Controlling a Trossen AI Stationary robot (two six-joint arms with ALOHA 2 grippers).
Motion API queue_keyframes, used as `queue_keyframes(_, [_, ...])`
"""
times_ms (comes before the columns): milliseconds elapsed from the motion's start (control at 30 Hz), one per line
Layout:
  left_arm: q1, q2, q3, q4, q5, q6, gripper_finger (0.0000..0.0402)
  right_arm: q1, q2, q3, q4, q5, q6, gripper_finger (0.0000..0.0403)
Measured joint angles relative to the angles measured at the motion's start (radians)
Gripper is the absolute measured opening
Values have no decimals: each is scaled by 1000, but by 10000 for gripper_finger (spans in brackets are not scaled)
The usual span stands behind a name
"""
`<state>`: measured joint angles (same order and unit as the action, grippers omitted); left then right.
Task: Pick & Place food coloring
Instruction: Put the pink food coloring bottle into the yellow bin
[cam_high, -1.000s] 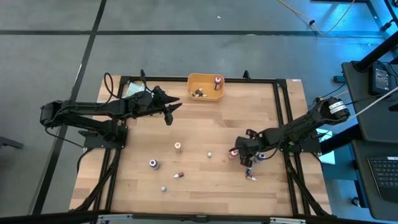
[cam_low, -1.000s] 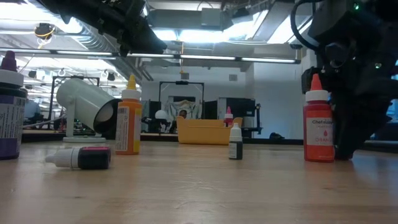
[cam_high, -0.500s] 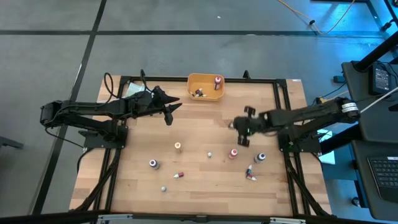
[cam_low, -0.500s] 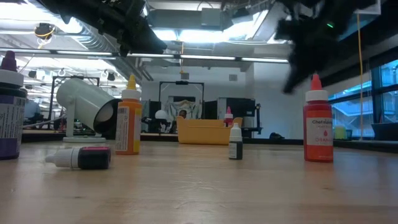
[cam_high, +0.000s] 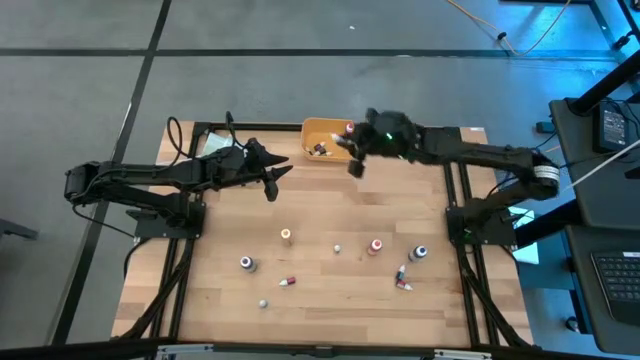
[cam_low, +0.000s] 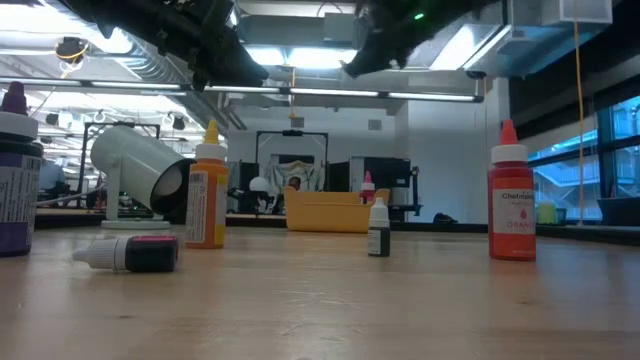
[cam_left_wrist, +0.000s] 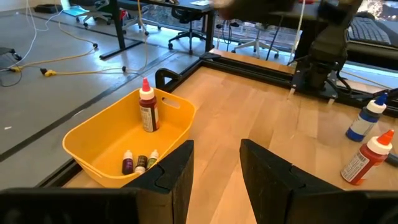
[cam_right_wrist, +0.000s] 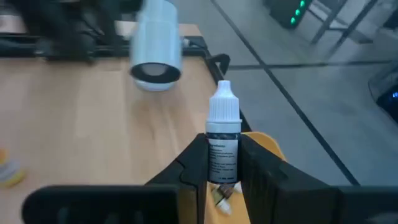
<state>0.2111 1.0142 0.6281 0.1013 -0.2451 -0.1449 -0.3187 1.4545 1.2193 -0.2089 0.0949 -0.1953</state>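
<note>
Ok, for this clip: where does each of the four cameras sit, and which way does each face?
High: overhead, straight down on the table; both arms show.
Low: at tabletop height, facing the room; arms overhead.
Left wrist: past the open left gripper toward the orange bin.
Right wrist: the right gripper holds a white-capped bottle above the bin.
Shared: all four show the bin; high and low share the red bottle.

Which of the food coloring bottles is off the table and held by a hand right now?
The white-capped dark bottle, clamped upright in the right hand above the orange bin; the rest sit on the table or in the bin.
</note>
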Motion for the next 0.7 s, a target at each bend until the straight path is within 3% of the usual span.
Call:
queue_keyframes(167, [0,0,0,0,0,-2,128,-70,206,192,-57,-53,12,75])
queue_keyframes(400, [0,0,0,0,0,-10,127,-123,495,454,-284,-65,59,75])
queue_keyframes(700, [0,0,0,0,2,-28,128,-145,684,555,-349,-64,61,75])
